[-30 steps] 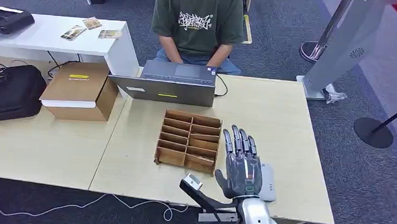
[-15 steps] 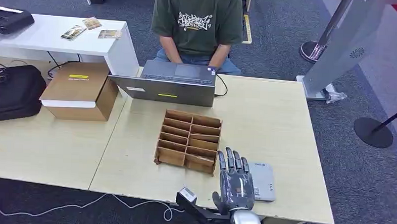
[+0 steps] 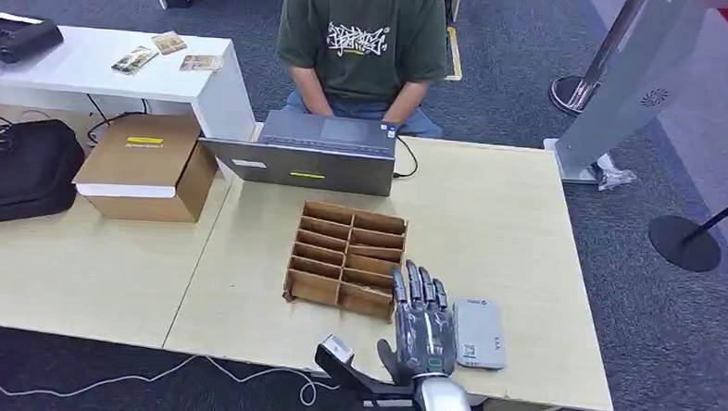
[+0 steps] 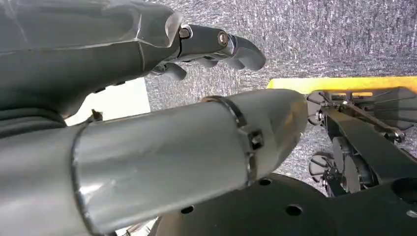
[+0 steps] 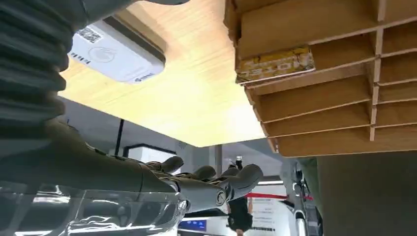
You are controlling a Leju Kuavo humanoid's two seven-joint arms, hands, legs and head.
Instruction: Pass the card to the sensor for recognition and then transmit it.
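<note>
While the right hand (image 3: 422, 321) hovers flat over the table's (image 3: 526, 231) near edge, its fingers (image 3: 419, 287) are stretched out and slightly apart, holding nothing. It sits between the wooden rack (image 3: 346, 257) and the grey sensor (image 3: 479, 332), just beside both. A yellow card (image 5: 274, 64) lies in one rack slot, seen in the right wrist view. Over on the left wrist view, the left hand (image 4: 147, 44) hangs above carpet, fingers loosely curled, nothing in them. A person (image 3: 363, 43) sits behind the laptop (image 3: 312, 152).
</note>
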